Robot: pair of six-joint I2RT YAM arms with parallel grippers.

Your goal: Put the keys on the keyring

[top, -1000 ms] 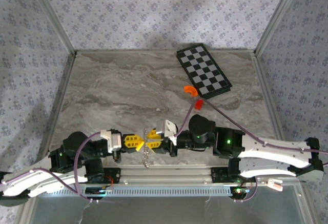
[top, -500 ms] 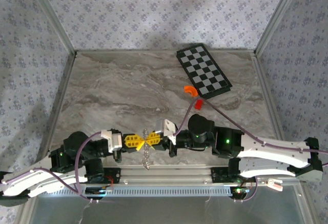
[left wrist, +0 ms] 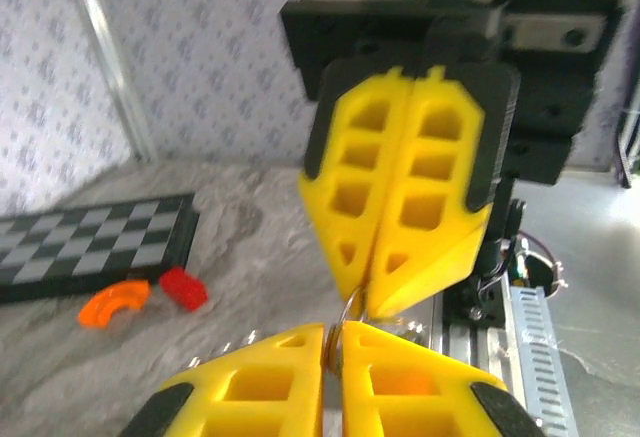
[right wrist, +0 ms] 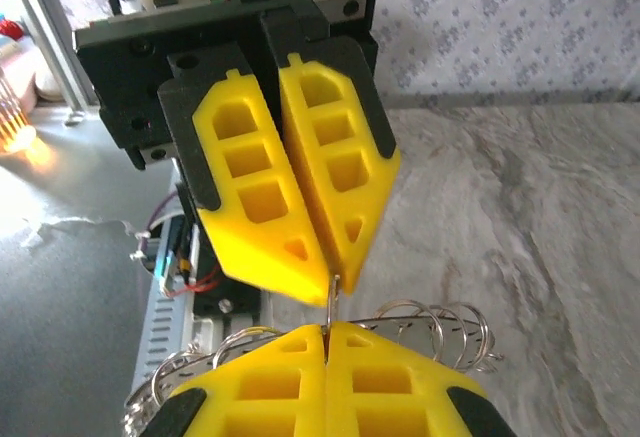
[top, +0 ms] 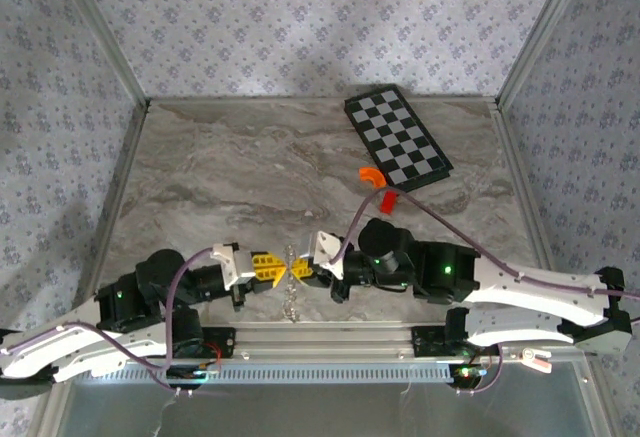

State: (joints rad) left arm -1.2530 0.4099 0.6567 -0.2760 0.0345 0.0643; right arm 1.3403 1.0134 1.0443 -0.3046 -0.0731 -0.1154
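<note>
The keyring (top: 290, 295) is a limp string of thin silvery rings hanging between my two grippers near the table's front edge. My left gripper (top: 283, 270) and right gripper (top: 297, 271) meet tip to tip, the right shut on a thin ring and the left opening around it. From the left wrist, my left gripper (left wrist: 335, 333) is opening around the ring (left wrist: 347, 309) with the right gripper (left wrist: 374, 303) just above it. From the right wrist, the right gripper (right wrist: 327, 329) holds the ring edge-on under the left gripper (right wrist: 331, 283); several more rings (right wrist: 440, 319) fan out to both sides. The keys are out of view.
A black-and-white checkered board (top: 398, 139) lies at the back right, with an orange curved piece (top: 371, 176) and a small red block (top: 388, 202) just in front of it. An aluminium rail (top: 330, 335) runs along the near edge. Patterned walls enclose the table.
The right gripper has closed on the ring. The left arm has turned and moved slightly, so both grippers now meet tip to tip slightly farther from the rail.
</note>
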